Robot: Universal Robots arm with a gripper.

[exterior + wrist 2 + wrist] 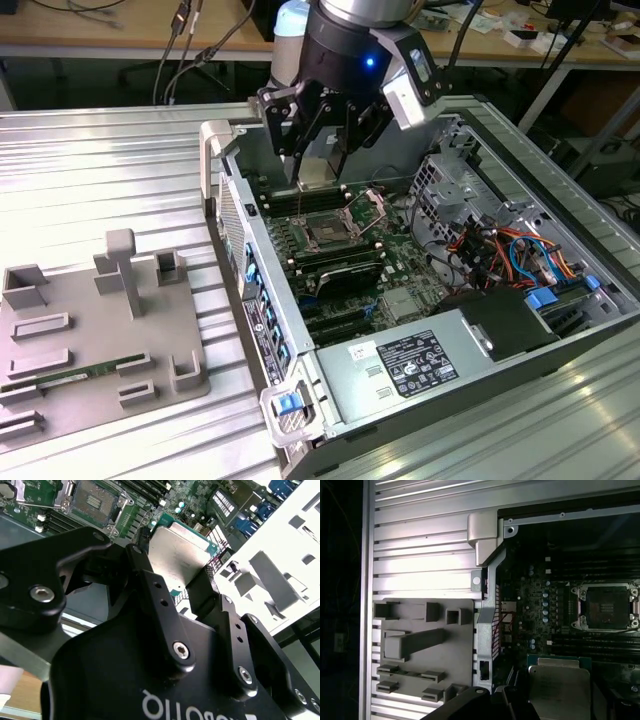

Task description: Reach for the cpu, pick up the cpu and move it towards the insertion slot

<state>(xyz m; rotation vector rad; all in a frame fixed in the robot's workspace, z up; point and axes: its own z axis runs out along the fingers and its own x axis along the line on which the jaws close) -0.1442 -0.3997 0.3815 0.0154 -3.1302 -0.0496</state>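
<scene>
One small flat square cpu with a silvery metal top and green rim [180, 555] is pinched between the black gripper's [172, 587] fingers, hanging above the green motherboard [400, 255] near the square dark insertion slot [328, 235] inside the open computer case [560, 190].

The gripper reads ROBOTIQ, upside down and partly cut off; the white label [416, 364] on the power supply [342, 390] carries print too small to read.

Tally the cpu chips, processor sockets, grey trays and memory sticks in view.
Silvery square cpu with green rim, gripped by the black gripper: 1
Square dark insertion slot with metal frame: 1
Grey plastic tray: 1
Long narrow green memory stick, in the tray: 1
Total: 4
</scene>
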